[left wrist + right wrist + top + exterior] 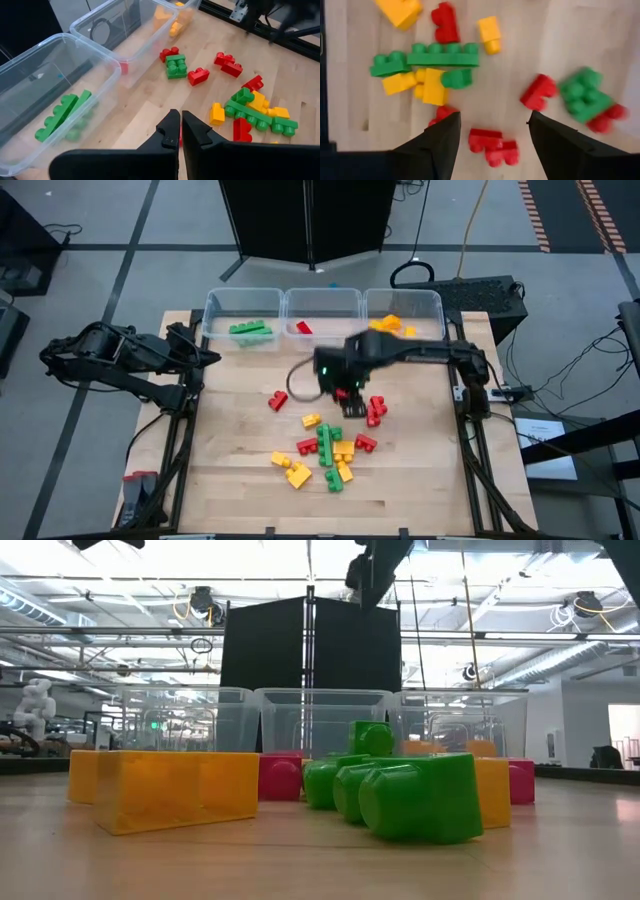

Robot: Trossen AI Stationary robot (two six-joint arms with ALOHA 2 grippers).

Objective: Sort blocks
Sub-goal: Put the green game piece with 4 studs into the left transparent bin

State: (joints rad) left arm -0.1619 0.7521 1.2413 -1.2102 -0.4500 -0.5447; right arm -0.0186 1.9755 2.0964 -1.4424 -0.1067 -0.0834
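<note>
Blocks lie scattered; a red block (492,145) sits directly below the right gripper (492,132), between its parted fingers, long axis crosswise; the left gripper (180,131), closed, waits far off.

Glossy plastic blocks (328,450) lie on a pale wooden table (240,480) (matt, seemingly); bins (323,312) clear plastic.

Three clear bins (323,308) line the tabletop's (240,480) far edge — one holding green blocks (250,330), one a red block (303,328), one yellow blocks (390,325). Roughly fifteen loose blocks (330,445) lie mid-tabletop. Two arms.
</note>
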